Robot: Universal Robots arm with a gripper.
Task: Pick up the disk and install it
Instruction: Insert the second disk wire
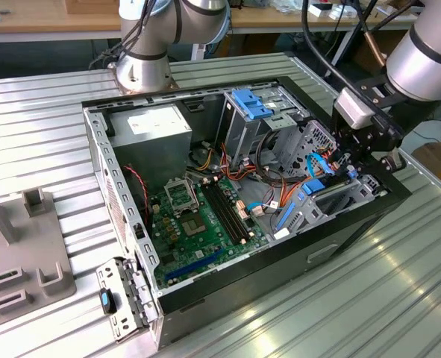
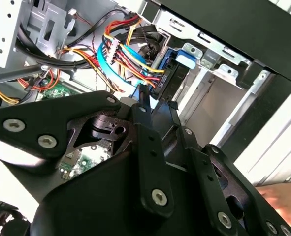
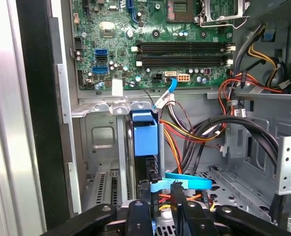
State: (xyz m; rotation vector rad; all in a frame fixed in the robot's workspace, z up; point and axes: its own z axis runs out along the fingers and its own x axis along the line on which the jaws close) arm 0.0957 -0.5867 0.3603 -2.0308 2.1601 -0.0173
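The disk (image 3: pixel 145 132), a black slab with a bright blue rail and end tab, stands on edge in a slot of the metal drive cage (image 3: pixel 101 140) inside the open computer case (image 1: pixel 354 224). In the second wrist view the disk (image 2: pixel 177 66) lies just beyond my fingertips, among coloured cables. My gripper (image 3: pixel 160 191) reaches down at the case's corner on the exterior view's right (image 1: pixel 352 165). Its two black fingers (image 2: pixel 144 105) stand narrowly apart, one on each side of the disk's near end, not yet gripping it.
Red, yellow and black cable bundles (image 3: pixel 194 135) and a light-blue flat cable (image 3: pixel 187 182) crowd the space beside the slot. The green motherboard (image 1: pixel 201 224), a grey power supply (image 1: pixel 149 127) and a blue latch (image 1: pixel 250 101) fill the case. A grey fixture (image 1: pixel 26 253) sits on the ribbed table.
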